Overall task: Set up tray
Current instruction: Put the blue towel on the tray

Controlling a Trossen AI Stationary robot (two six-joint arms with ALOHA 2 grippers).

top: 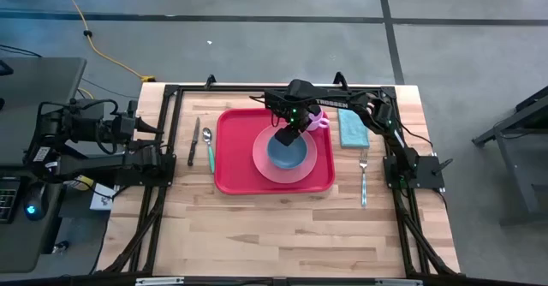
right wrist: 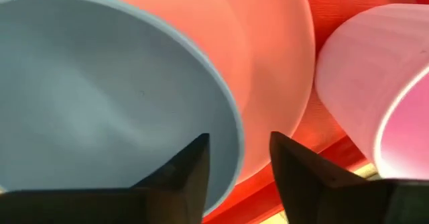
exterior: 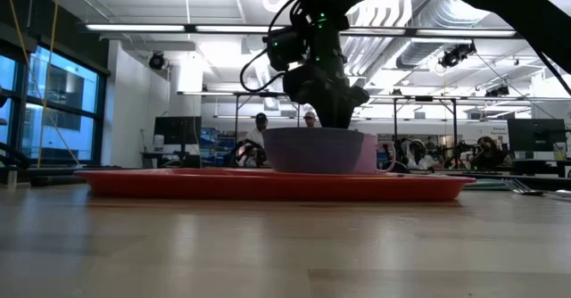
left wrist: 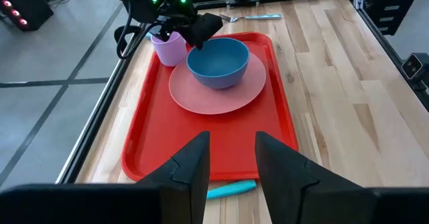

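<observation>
Right now I'm looking at the tray [top: 233,170], a big red rectangular plastic one with rounded corners and a raised rim, lying flat on the wooden table [top: 282,230] about midway between the two arms. On it I see a round pink plate [top: 318,162] with a blue bowl [top: 289,156] sitting in the middle, and a pink cup [left wrist: 169,48] just beside the plate near the tray's far corner. My right gripper [top: 287,135] is down at the bowl's rim, and from its wrist camera the two fingers [right wrist: 181,177] stand a little apart, one either side of the rim with daylight between, gripping nothing. My left gripper [left wrist: 231,163] waits off the table's left edge, pointing at the tray, jaws partly parted and empty. A knife [top: 193,140] and a teal-handled utensil [top: 211,149] lie left of the tray; a fork [top: 363,179] and a teal cloth [top: 352,128] lie to its right.
</observation>
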